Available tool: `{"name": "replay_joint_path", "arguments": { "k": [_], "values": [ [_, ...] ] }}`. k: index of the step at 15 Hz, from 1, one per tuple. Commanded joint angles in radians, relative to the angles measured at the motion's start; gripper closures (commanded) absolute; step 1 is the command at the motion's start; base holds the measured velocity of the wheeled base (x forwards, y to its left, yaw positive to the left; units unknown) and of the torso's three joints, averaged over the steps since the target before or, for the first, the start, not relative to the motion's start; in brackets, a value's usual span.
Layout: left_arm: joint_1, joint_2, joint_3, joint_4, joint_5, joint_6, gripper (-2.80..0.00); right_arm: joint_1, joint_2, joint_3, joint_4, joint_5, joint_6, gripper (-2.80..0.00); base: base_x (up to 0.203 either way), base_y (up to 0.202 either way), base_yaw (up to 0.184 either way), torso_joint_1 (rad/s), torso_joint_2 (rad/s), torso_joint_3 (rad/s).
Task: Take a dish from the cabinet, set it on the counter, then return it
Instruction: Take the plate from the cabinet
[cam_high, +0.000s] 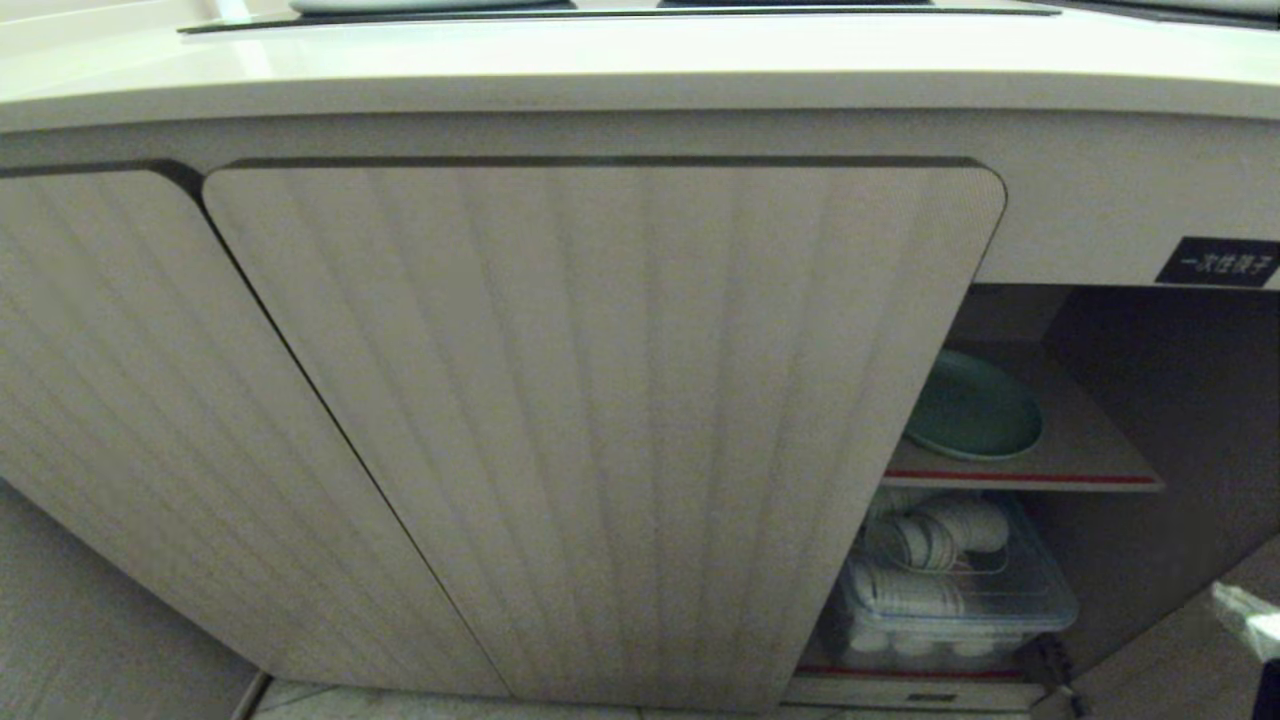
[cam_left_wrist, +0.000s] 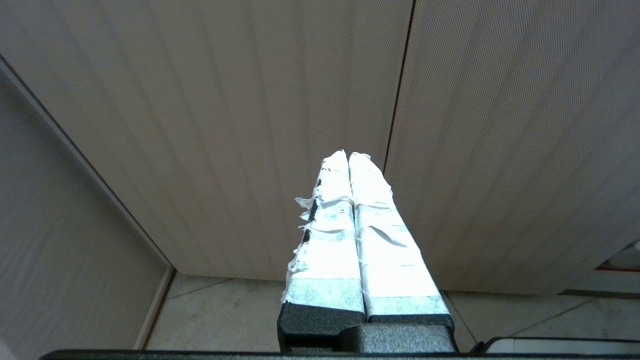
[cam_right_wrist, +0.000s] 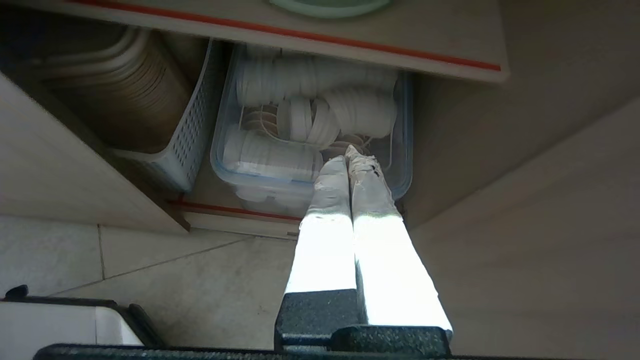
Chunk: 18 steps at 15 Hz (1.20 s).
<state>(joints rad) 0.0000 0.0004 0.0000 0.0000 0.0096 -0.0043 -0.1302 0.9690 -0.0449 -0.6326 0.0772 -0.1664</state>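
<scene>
I can make out only one piece of writing: a small black rectangular label (cam_high: 1218, 262) with white Chinese characters, fixed to the beige front panel of the ribbed-door base cabinet (cam_high: 1090, 200), just above its open right-hand compartment. The characters look like "一次性筷子", though I cannot read them with certainty.

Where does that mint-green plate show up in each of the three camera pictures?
Head view: the dish lies on the red-edged shelf, right of the closed door.
Left wrist view: not in it.
Right wrist view: only its rim at the top edge.
Shared landmark: the shelf's red edge.
</scene>
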Motion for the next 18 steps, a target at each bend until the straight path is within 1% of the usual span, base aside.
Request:
{"name": "replay_joint_path", "arguments": {
  "k": [1, 6, 11, 15, 18],
  "values": [
    [0.0, 0.0, 0.0, 0.0, 0.001, 0.0, 0.0, 0.0, 0.074, -0.034, -0.018, 0.001, -0.012, 0.0, 0.0, 0.0, 0.0, 0.0, 0.0, 0.0],
    [0.0, 0.0, 0.0, 0.0, 0.0, 0.0, 0.0, 0.0, 0.229, -0.043, -0.2, 0.001, -0.053, 0.0, 0.0, 0.0, 0.0, 0.0, 0.0, 0.0],
    [0.0, 0.0, 0.0, 0.0, 0.001, 0.0, 0.0, -0.003, 0.368, -0.075, -0.298, 0.001, -0.053, 0.0, 0.0, 0.0, 0.0, 0.0, 0.0, 0.0],
    [0.0, 0.0, 0.0, 0.0, 0.001, 0.0, 0.0, -0.008, 0.444, -0.151, -0.322, 0.0, -0.053, 0.0, 0.0, 0.0, 0.0, 0.0, 0.0, 0.0],
    [0.0, 0.0, 0.0, 0.0, 0.0, 0.0, 0.0, -0.011, 0.487, -0.16, -0.364, 0.0, -0.054, 0.0, 0.0, 0.0, 0.0, 0.0, 0.0, 0.0]
  ]
}}
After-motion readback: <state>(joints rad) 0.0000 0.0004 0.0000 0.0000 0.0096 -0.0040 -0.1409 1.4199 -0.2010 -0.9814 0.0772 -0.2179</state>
